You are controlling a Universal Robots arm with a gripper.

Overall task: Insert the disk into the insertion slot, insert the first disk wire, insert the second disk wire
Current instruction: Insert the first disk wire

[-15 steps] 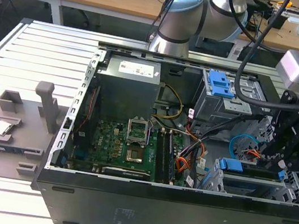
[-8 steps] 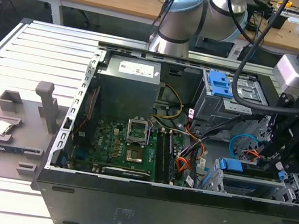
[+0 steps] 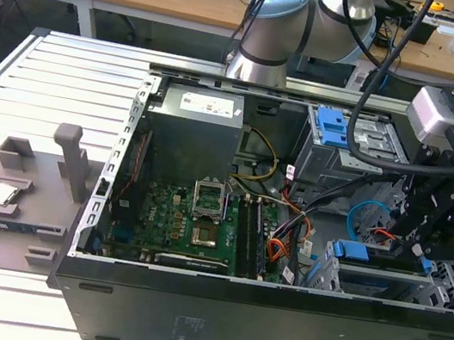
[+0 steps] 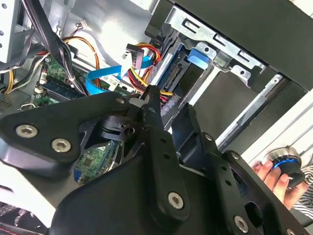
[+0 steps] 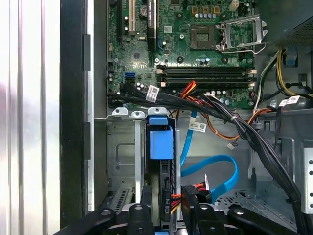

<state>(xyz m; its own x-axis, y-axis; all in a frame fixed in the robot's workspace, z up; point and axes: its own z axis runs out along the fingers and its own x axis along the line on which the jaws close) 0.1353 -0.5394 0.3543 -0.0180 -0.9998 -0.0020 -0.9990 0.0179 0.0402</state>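
Disk (image 5: 161,142), in its blue carrier, is seated in the insertion slot (image 5: 122,156) of the computer case (image 3: 228,319), its black wire connector (image 5: 166,199) not yet clasped by the half-open gripper (image 5: 167,192).

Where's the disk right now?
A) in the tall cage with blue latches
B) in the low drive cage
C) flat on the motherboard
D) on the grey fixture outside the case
B: in the first wrist view the disk, blue carrier showing, sits inside the insertion slot, the low grey cage next to the motherboard.
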